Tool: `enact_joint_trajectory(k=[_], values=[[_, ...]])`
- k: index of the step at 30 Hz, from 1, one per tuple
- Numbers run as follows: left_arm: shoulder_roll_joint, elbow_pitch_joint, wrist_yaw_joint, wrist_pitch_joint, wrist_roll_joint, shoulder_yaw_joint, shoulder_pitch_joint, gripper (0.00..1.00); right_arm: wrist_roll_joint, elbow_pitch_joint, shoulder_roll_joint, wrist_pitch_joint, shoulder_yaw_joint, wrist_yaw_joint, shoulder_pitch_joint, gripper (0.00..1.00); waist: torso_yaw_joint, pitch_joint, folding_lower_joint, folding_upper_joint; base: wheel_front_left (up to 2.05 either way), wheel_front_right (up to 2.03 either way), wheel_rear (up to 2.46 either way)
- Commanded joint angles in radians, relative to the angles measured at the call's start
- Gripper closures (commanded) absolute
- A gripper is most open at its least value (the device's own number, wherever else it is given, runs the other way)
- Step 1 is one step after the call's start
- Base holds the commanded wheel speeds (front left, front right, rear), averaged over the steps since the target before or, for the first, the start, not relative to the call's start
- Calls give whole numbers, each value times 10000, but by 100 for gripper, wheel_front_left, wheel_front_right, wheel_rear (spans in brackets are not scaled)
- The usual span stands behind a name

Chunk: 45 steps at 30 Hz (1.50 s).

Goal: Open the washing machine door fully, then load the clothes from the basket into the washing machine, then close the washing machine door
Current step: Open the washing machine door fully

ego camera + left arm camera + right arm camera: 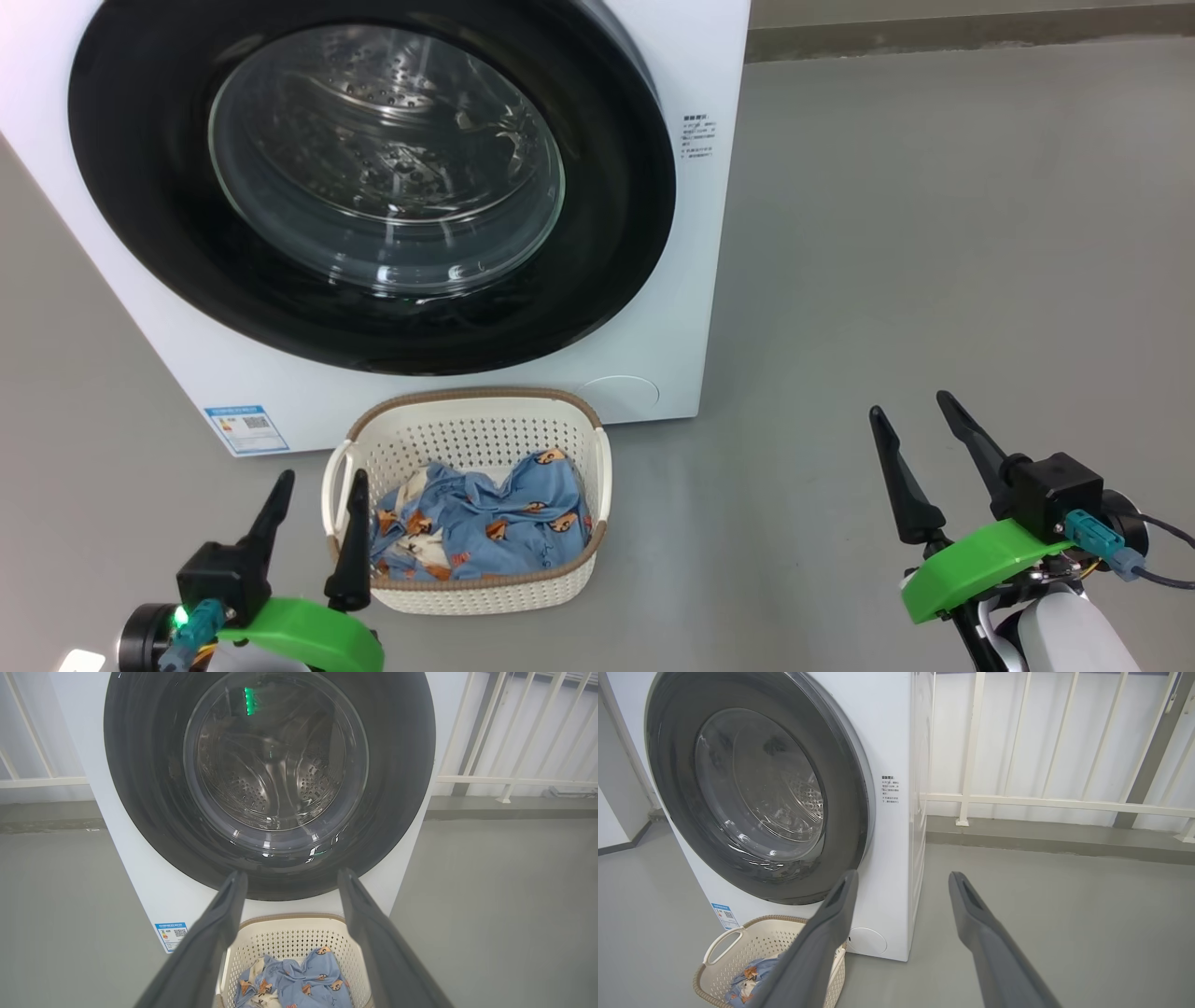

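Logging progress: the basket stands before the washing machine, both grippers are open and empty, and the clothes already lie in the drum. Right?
Not quite: the clothes lie in the basket, as the head view shows. The rest holds.

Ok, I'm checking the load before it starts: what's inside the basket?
Light-blue clothes printed with orange-brown animal figures, cream lining showing, lie crumpled in the basket. They cover the basket's floor, so anything beneath them cannot be seen.
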Motion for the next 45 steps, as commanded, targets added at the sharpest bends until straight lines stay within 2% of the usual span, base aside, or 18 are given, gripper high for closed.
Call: enact_joint_trajectory(k=[1, 10, 22, 29, 41, 42, 43, 44, 45], values=[[156, -180, -16, -105, -113, 331, -430, 0, 93, -253, -43, -120, 219, 16, -328, 0, 17, 16, 0, 0, 0, 0, 0], [163, -169, -86, -105, -110, 317, -488, 0, 189, -277, -63, -120, -48, 16, -629, 0, 149, 145, 0, 0, 0, 0, 0], [248, -290, -123, -105, -42, 344, -802, 0, 571, 54, -681, -120, -479, 16, -1872, 0, 417, 728, 0, 0, 0, 0, 0], [243, -437, -127, -105, 8, 261, -1019, 0, 1502, 761, -1215, -120, -421, 16, -2906, 0, 693, 1254, 0, 0, 0, 0, 0], [192, -578, -202, -105, -213, 41, -1312, 0, 4020, 2131, -2143, -11, 14, 16, -4579, 0, 1278, 2048, 0, 0, 0, 0, 0], [187, -568, -199, -105, -235, 24, -1321, 0, 4364, 2209, -2152, 72, 63, 16, -4748, 3, 1317, 2107, 0, 0, 0, 0, 0], [182, -572, -196, -105, -255, 1, -1337, 0, 4665, 2274, -2198, 168, 122, 16, -4910, 15, 1355, 2167, 0, 0, 0, 0, 0], [178, -584, -194, -105, -269, -30, -1357, 0, 4888, 2346, -2298, 271, 226, 16, -5067, 30, 1398, 2219, 0, 0, 0, 0, 0], [173, -597, -188, -105, -283, -63, -1377, 0, 5205, 2396, -2357, 373, 300, 16, -5231, 51, 1443, 2275, 0, 0, 0, 0, 0]])
